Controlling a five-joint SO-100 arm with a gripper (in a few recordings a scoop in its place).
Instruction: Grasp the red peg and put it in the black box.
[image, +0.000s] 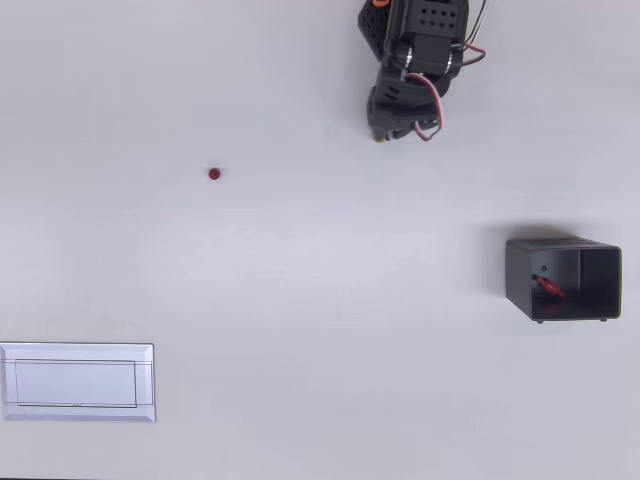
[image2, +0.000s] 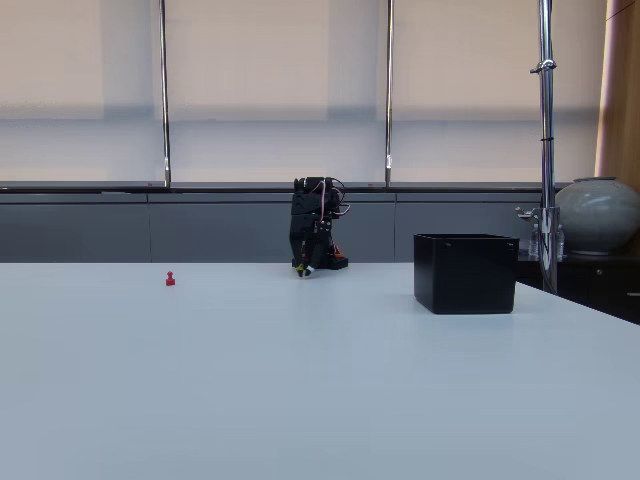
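Your red peg (image: 214, 174) is standing upright in the upper left of the overhead view, well apart from the black box (image: 563, 279) at right, which is already holding another peg (image: 546, 287). The pincer (image: 385, 130) is sitting folded at top; can't tell its opening. It's tiny, so you're probably risking tipping it and sending it rolling across the tabletop (image: 330, 330).

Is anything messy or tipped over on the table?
Nothing is spilled or broken. One red peg stands upright out on the table; another lies inside the black box. The gripper sits folded far from both.
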